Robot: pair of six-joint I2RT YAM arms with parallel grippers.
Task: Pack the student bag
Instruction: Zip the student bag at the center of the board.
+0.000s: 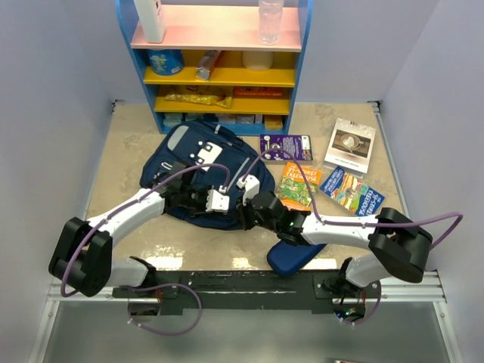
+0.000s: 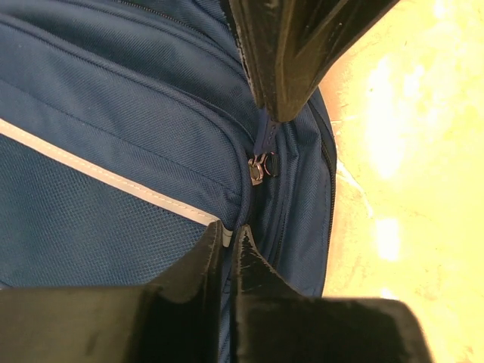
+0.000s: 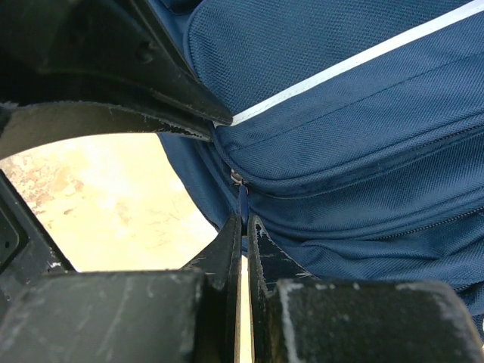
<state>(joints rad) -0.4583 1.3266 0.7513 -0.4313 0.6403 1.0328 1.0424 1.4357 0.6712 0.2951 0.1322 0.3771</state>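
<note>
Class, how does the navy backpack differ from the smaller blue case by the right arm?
The student bag is far larger than the blue case. The bag shows white patches; the case looks plain. The bag lies farther back; the case sits nearer, partly under the right arm. Both are dark blue.

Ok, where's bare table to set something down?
Left of the student bag, out to the wall, is bare table; so is the near strip between bag and rail. Right of it is crowded: books, blue case.
</note>
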